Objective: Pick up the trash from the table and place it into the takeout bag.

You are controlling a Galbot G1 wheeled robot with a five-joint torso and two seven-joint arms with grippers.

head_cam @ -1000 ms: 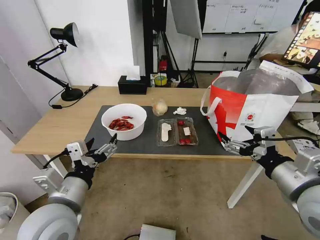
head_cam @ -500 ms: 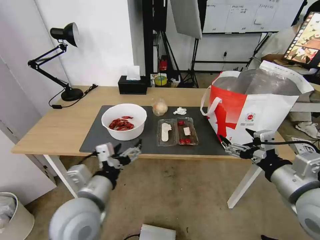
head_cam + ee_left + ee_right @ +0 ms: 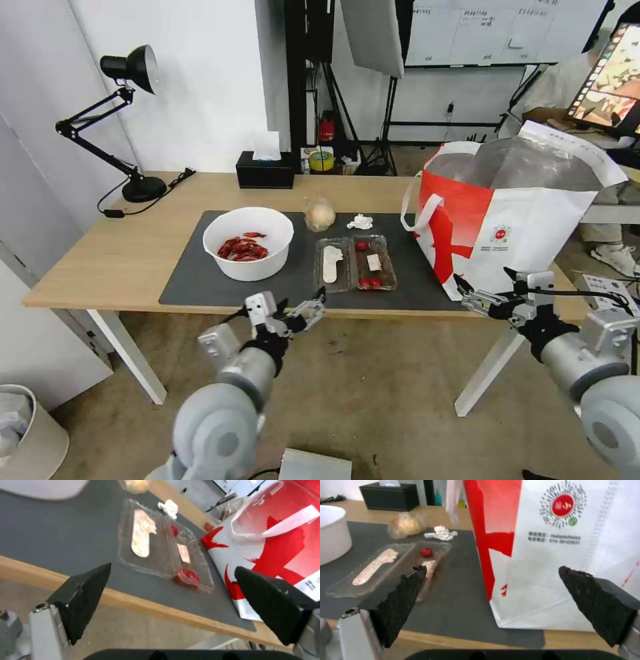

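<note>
Since a second earlier, the left gripper [image 3: 308,311] had swung rightward along the near table edge, from in front of the bowl to a spot just before the clear plastic two-part tray with red scraps [image 3: 355,263]; its black fingers [image 3: 83,597] stood wide apart and held nothing. Meanwhile the right gripper [image 3: 481,299] had shifted only slightly, hovering by the near lower corner of the large red-and-white takeout bag with silver foil lining [image 3: 513,220], its jaws likewise spread and empty. Both grippers hung off the front edge of the long light-wood table [image 3: 113,257]. On the dark grey rectangular mat [image 3: 193,277], the tray lay nearest, with the white round bowl of red shells [image 3: 248,243] to its left. Beyond these sat the small clear bag with a beige lump [image 3: 319,215] and the crumpled white tissue [image 3: 360,222]. Farther back stood a black tissue box [image 3: 265,171] and a black desk lamp [image 3: 127,120].
</note>
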